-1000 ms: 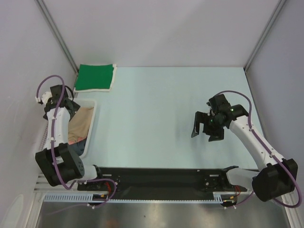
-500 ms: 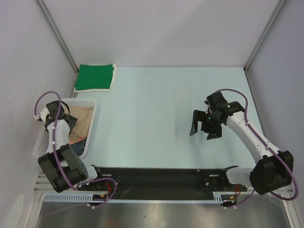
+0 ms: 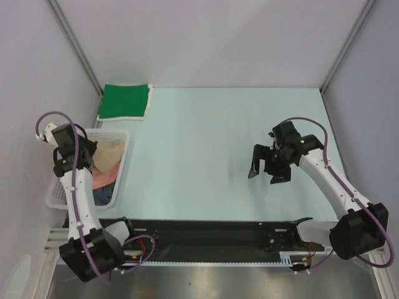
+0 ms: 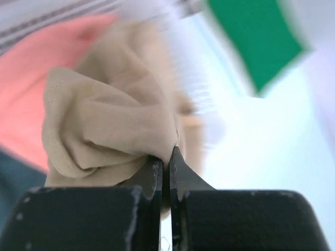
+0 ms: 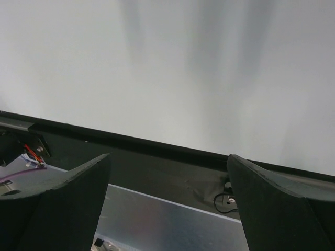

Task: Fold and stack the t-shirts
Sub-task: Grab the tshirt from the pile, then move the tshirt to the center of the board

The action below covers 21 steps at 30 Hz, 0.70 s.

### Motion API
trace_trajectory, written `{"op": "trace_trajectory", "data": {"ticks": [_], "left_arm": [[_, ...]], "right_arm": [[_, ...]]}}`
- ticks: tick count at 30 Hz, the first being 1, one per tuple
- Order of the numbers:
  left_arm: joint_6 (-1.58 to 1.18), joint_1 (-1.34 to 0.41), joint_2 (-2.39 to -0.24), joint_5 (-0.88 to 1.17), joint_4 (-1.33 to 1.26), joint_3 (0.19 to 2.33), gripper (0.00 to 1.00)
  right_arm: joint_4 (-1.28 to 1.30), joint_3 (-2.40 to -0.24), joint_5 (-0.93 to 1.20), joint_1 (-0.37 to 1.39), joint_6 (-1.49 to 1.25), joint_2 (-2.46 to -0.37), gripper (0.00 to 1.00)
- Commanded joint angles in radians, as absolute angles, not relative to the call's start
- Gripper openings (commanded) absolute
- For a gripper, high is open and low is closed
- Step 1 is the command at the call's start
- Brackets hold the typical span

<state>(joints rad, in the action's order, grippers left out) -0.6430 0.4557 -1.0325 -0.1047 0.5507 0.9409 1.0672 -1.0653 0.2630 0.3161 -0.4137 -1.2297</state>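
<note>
A white basket [image 3: 125, 134] at the table's left holds three crumpled t-shirts: tan [image 3: 110, 152], salmon pink [image 3: 103, 178] and dark grey-blue [image 3: 106, 195]. My left gripper [image 3: 91, 156] hangs over the basket, shut on a bunched fold of the tan shirt [image 4: 104, 120], with cloth pinched at the tips of the gripper [image 4: 166, 157]. Pink cloth [image 4: 31, 68] shows behind the tan bunch. A folded green t-shirt [image 3: 125, 101] lies flat at the back left. My right gripper [image 3: 267, 171] hovers over the table's right side, open and holding nothing [image 5: 168, 157].
The basket's lattice wall [image 4: 183, 63] looks blurred in the left wrist view, with the green shirt [image 4: 256, 36] beyond it. A black rail [image 3: 212, 233] runs along the near edge between the arm bases. Grey walls enclose the pale blue tabletop [image 3: 199, 143].
My left gripper has closed on the tan shirt and drawn a bunch of it upward as the gripper turned. The right arm has hardly moved.
</note>
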Motion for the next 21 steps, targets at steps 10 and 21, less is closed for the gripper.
{"op": "trace_trajectory", "data": {"ticks": [10,21], "left_arm": [[-0.624,0.039,-0.894,0.250,0.402,1.376,0.00],[-0.623,-0.684,-1.008,-0.029,0.480,1.062,1.00]], "right_arm": [[1.117,-1.141,0.259,0.347,-0.385,-1.230,1.00],[1.103,-1.143,0.193,0.337,-0.400,-1.186,1.00]]}}
